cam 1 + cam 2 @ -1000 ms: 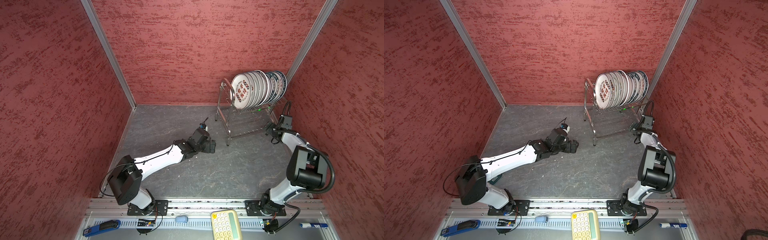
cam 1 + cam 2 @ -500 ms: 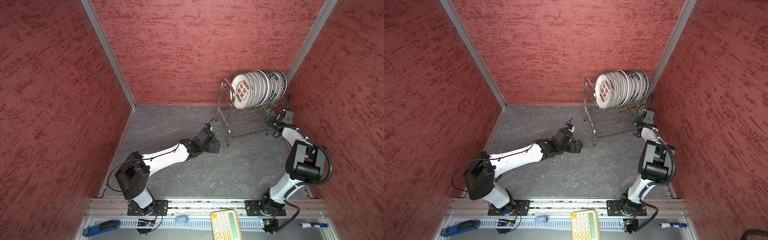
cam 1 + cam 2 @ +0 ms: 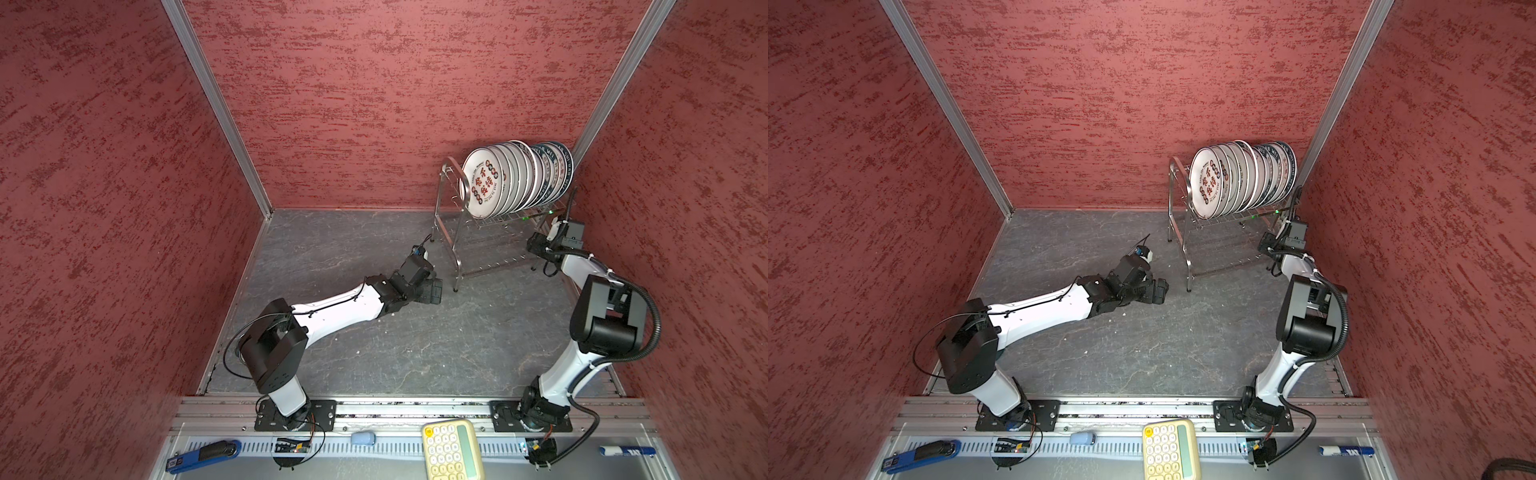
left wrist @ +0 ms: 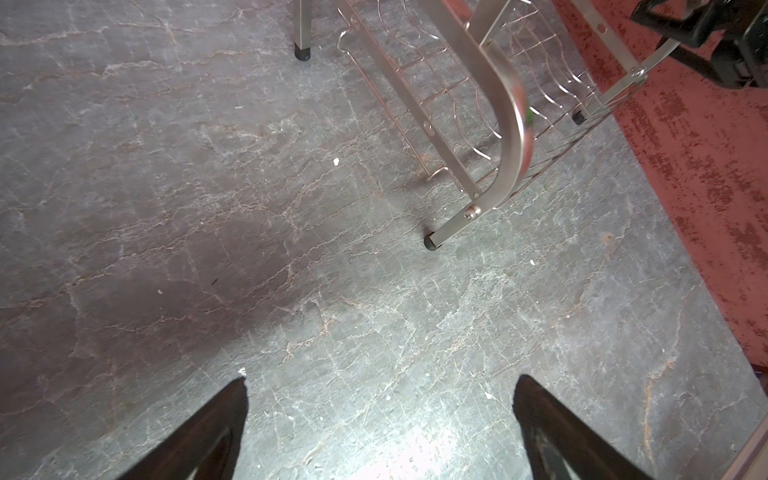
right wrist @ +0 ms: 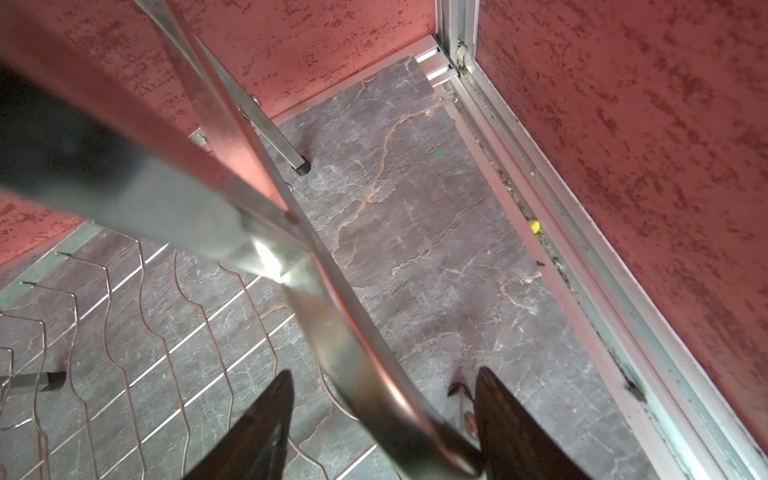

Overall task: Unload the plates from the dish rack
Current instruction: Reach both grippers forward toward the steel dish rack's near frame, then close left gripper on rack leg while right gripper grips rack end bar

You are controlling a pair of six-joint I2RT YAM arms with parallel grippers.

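The right hand [image 5: 384,371] straddles the arched handle tube [image 5: 353,345] at one end of the dish rack [image 3: 458,257]. Its dark fingers [image 5: 266,424] stand apart with the tube running between them. The tube sits close against one finger and leaves a clear gap at the other, so nothing is clamped. Below the tube in the right wrist view lies the wavy wire of the lower tier [image 5: 124,332]. Beyond it a capped leg [image 5: 302,166] rests on the grey, stone-patterned worktop [image 5: 436,249], near the corner of the red walls.

The left hand [image 4: 382,378] hangs low over bare worktop, its fingers [image 4: 224,419] spread wide with nothing between them. Just ahead of it stands the rack's nearest front leg [image 4: 434,239]. Hand and leg are near but apart in both top views.

The plates [image 3: 515,178] stand on edge in the rack's upper tier, packed in one row. The front plate [image 3: 1208,183] faces toward the left arm's side and bears red characters, and those at the back have dark lettered rims. The rack stands in the far right corner of the worktop, close to the back and right walls. At the near edge, past the arm bases, lies a pale yellow calculator [image 3: 452,449].
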